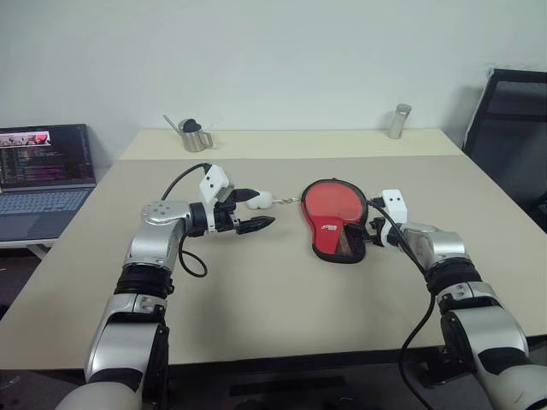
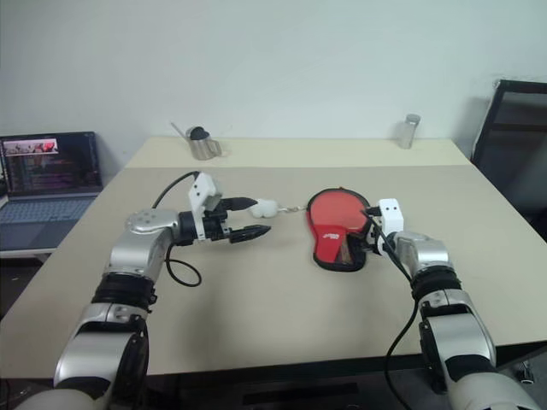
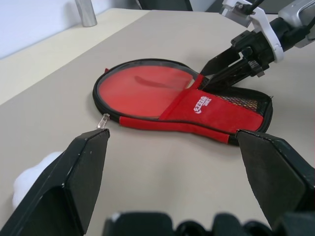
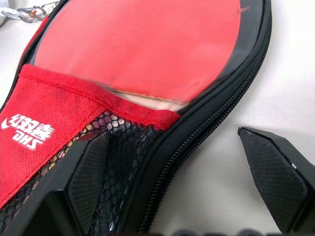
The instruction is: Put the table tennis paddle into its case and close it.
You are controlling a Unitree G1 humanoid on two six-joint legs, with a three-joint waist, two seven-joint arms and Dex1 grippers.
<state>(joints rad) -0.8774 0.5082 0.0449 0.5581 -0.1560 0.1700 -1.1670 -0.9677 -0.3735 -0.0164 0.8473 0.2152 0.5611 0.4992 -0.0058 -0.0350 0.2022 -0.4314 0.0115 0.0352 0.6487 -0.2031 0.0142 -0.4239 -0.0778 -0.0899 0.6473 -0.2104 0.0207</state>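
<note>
Lying flat near the middle of the table (image 1: 256, 299), the case (image 3: 216, 110) already has the paddle (image 3: 142, 86) inside it, the round red face showing through the clear window and the handle end tucked under the red panel with white lettering and the mesh pocket. The step in hand looks like closing the zip, whose white pull (image 1: 261, 201) lies on the table off the head end of the case, joined to it by a short chain. The right gripper (image 3: 216, 73) has its fingers spread wide, straddling the zipped edge at the handle end, one finger (image 4: 91, 172) over the mesh and the other (image 4: 278, 177) on bare table; it holds nothing. The left gripper (image 1: 248, 220) is also wide open and empty, hovering just beside the pull. A good approach would be to pin the case with the right gripper so it cannot slide, then take the pull with the left and draw it steadily along the edge, watching that the fabric doesn't bunch.
</note>
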